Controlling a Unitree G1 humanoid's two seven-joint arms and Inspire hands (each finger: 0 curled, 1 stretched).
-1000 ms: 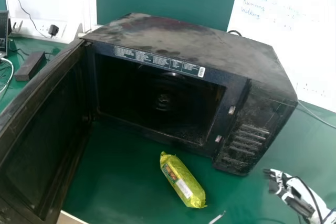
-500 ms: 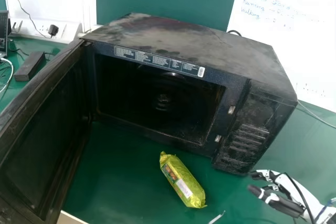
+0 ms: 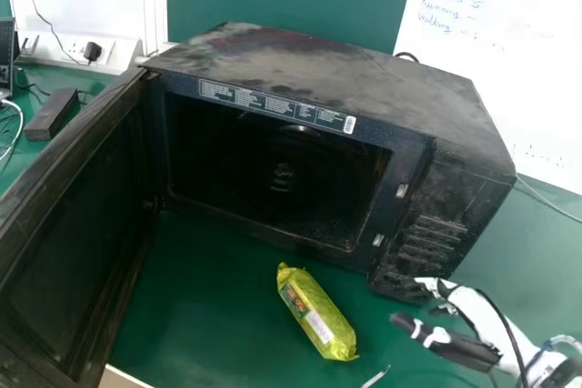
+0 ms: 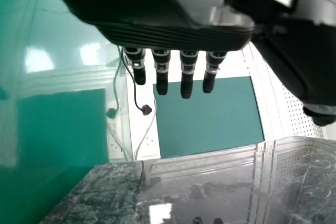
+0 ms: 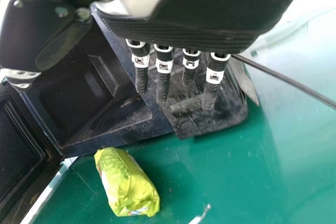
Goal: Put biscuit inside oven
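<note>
In the head view, our right hand (image 3: 486, 313) has come in toward the front of the oven (image 3: 309, 61), nearer the biscuit pack (image 3: 316, 312) lying before its open cavity; we seem to be lining up a grasp. In the left wrist view, our left hand (image 4: 168, 31) hangs empty, fingers straight and parted. In the right wrist view, our fingers are spread, pinching nothing.

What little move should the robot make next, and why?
Probably ease the right hand left until its open fingers are over the biscuit: that lies on the table before the open oven, and the hand is empty, off to the biscuit's right.
</note>
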